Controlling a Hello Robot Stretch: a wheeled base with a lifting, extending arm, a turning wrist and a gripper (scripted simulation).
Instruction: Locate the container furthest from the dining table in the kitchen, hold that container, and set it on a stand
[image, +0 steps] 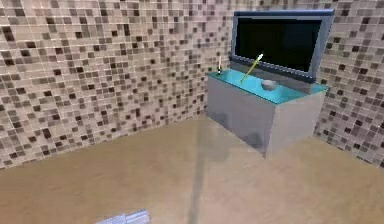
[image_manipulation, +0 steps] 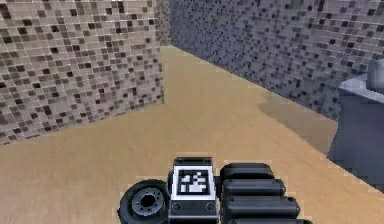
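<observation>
Arm end (image_manipulation: 195, 190) and stand (image_manipulation: 360, 125), both edge-cropped

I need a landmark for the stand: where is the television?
The television is in the forward view's upper right, on the teal-topped grey stand against the tiled wall, behind a small grey bowl.

A grey stand (image: 262, 112) with a teal top sits far right against mosaic-tiled walls (image: 100, 70), a dark television (image: 280, 42) on it.

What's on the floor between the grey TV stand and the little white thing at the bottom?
Nothing. The forward view shows bare wooden floor all the way from the stand to the white thing.
</observation>
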